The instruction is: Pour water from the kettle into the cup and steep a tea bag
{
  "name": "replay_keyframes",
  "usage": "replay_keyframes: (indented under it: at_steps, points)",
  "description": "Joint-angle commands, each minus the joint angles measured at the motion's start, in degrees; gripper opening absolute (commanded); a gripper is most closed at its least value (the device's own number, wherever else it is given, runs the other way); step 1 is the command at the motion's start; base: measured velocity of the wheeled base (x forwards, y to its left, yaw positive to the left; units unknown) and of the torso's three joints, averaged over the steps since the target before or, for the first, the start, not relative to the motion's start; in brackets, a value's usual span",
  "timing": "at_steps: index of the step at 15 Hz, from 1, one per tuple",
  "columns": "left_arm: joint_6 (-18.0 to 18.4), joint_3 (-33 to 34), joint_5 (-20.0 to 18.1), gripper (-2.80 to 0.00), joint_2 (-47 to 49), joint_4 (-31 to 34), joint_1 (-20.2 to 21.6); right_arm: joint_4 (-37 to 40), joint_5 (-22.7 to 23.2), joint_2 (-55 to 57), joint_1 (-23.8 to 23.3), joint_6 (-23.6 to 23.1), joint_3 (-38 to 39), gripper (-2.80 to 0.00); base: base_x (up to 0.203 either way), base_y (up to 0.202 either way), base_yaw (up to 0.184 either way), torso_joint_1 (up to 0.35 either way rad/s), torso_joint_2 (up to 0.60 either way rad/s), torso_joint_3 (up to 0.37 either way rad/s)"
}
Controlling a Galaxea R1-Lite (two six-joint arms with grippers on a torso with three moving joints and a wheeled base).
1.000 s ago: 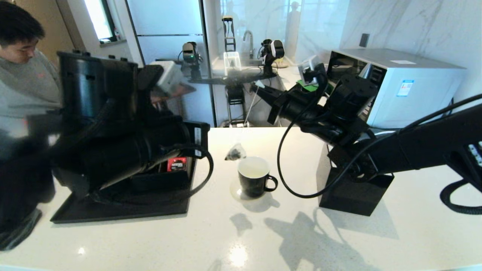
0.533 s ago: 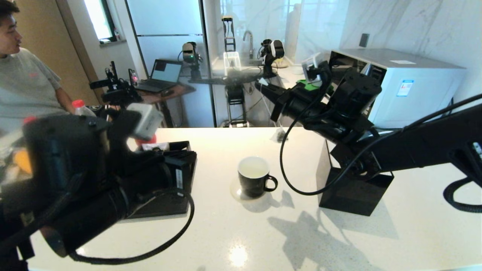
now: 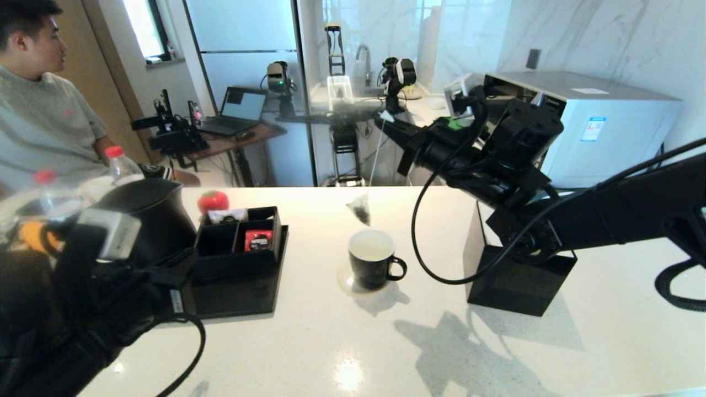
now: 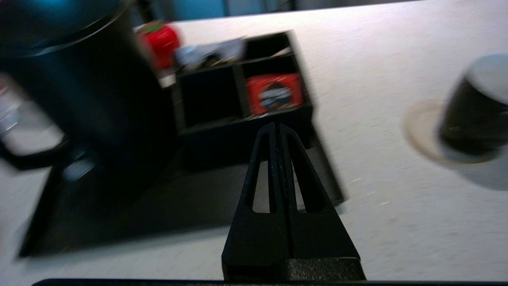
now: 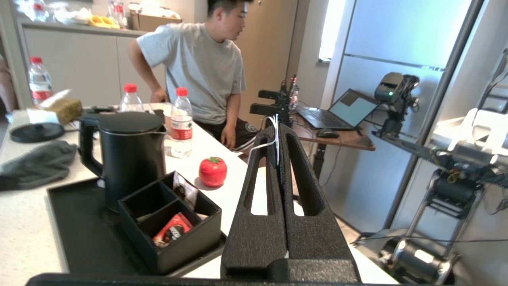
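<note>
The black kettle (image 3: 146, 215) stands upright on the black tray (image 3: 237, 298) at the left; the right wrist view also shows the kettle (image 5: 127, 155). The black cup (image 3: 372, 259) with white inside sits mid-table, blurred in the left wrist view as cup (image 4: 476, 111). My right gripper (image 3: 386, 118) is high behind the cup, shut on the white string (image 5: 276, 135). The tea bag (image 3: 359, 208) dangles just above the cup's far rim, outside it. My left gripper (image 4: 276, 126) is shut and empty, low at the left by the tray's front.
A black compartment box (image 3: 240, 240) with a red sachet (image 3: 258, 240) stands on the tray beside the kettle. A red tomato-shaped thing (image 3: 213, 200) and bottles (image 5: 181, 119) lie behind. A black cube box (image 3: 518, 281) sits under my right arm. A person (image 3: 38, 121) sits far left.
My left arm has swept down and back to the lower left, uncovering the kettle and the box. The tea bag swung right, then back over the cup. The right gripper barely moved.
</note>
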Motion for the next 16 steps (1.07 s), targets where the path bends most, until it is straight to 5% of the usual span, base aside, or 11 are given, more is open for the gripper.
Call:
replay_keyframes:
  at_steps: [1, 4, 10, 13, 16]
  points:
    - [0.1, 6.7, 0.1, -2.80, -6.6, -0.5, 7.5, -0.4, 0.2, 0.0, 0.1, -0.5, 0.0, -2.80, 0.000, 0.000, 0.000, 0.000, 0.00, 0.000]
    - [-0.1, 11.0, 0.5, -2.80, -16.2, 2.9, 12.1, -0.4, 0.2, -0.1, 0.2, -0.6, 0.0, -2.80, 0.000, 0.000, 0.000, 0.000, 0.00, 0.000]
    - [-0.1, 11.7, -0.3, -2.80, -44.8, 29.3, 14.3, -0.4, 0.2, 0.0, 0.0, -0.6, 0.0, -2.80, 0.000, 0.000, 0.000, 0.000, 0.00, 0.000]
    - [-0.2, 11.8, -4.5, -2.80, -57.8, 41.5, 13.9, -0.3, 0.3, 0.1, 0.0, -0.6, 0.2, -2.80, 0.000, 0.000, 0.000, 0.000, 0.00, 0.000]
    - [-0.5, 11.8, -12.2, -2.80, -59.4, 47.6, 13.7, 0.2, 0.3, 0.3, 0.0, -0.6, 0.1, -2.80, 0.000, 0.000, 0.000, 0.000, 0.00, 0.000]
